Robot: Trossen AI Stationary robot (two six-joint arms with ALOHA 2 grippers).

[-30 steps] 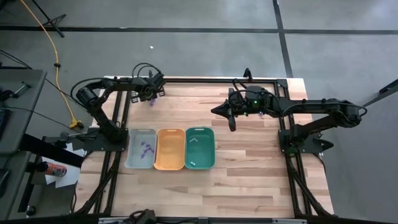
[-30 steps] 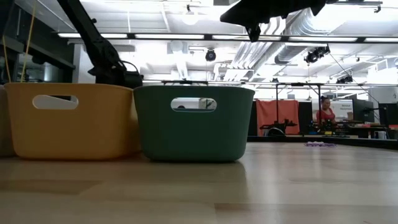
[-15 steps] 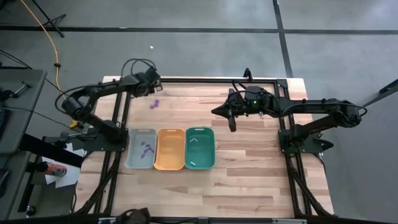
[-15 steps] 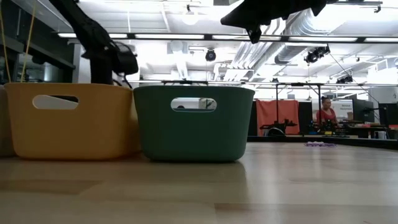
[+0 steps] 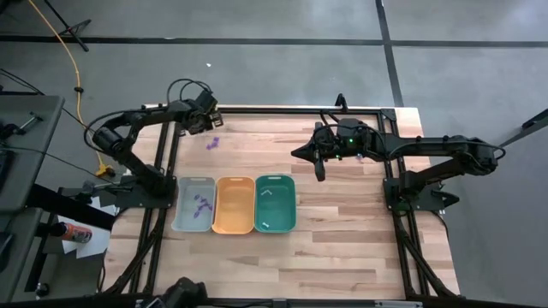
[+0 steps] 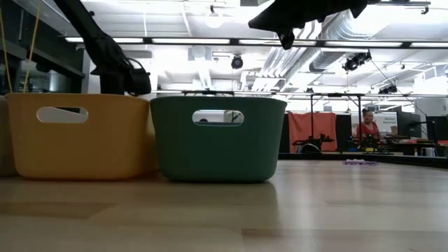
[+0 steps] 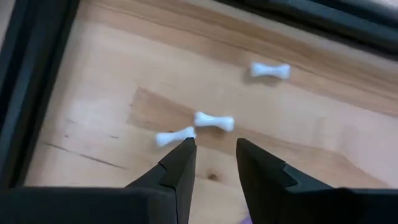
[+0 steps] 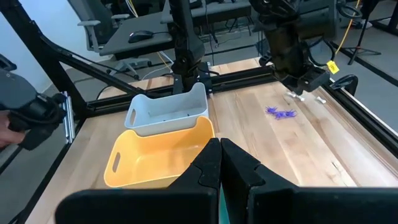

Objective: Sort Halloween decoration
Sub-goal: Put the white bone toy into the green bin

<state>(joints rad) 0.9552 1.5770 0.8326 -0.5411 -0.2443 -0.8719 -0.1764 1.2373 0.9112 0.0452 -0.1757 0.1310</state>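
Three trays sit side by side at my table's [image 5: 342, 239] near-left: grey tray [image 5: 193, 204] leftmost, orange tray [image 5: 234, 205] between, teal tray [image 5: 275, 204] rightmost, walls touching. Yellow cable [image 5: 64, 51] crosses the floor far left. A person [image 6: 365, 127] stands far back.

Grey tray [image 6: 3, 136]: cut off by the low view's edge, only a sliver visible. Purple pieces inside the grey tray [image 5: 200, 204]: too small from above to count. Purple piece [image 6: 358, 162] near the bench's far edge: a blur in the low view, shape unreadable. White bones [image 7: 214, 121]: soft-edged in the left wrist view.
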